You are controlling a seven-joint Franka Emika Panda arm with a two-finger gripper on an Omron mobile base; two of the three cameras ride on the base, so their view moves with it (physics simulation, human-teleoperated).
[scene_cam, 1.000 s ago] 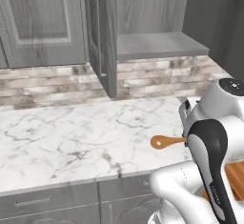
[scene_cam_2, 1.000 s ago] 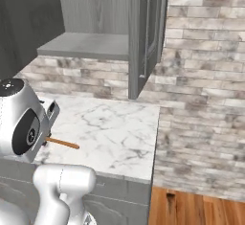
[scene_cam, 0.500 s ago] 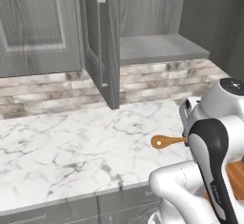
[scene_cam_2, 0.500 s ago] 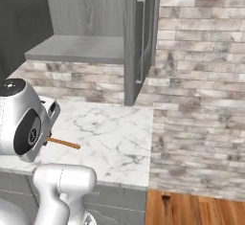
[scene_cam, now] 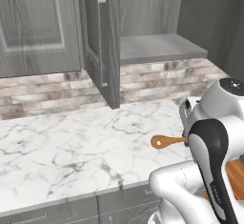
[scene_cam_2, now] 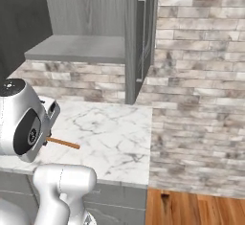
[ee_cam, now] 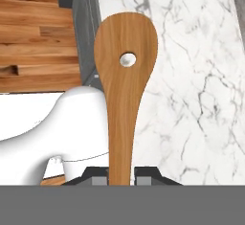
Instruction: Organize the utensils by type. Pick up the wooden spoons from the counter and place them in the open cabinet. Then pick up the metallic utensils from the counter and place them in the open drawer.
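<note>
Gripper (ee_cam: 120,175) clamped on the handle of a wooden spoon (ee_cam: 125,75), its holed head pointing away. Spoon held above the marble counter (scene_cam: 71,147); open cabinet (scene_cam: 162,46) just behind.

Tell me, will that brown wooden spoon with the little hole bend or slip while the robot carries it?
The flat orange-brown wooden spoon probably won't bend: it sticks out straight from the jaws with no sag. It looks thin, so likely light. The gripper pinches only the handle's end, so it might swivel or slip if bumped.

backsplash (scene_cam: 52,87): grey-brown brick | floor (scene_cam_2: 191,207): wood planks
</note>
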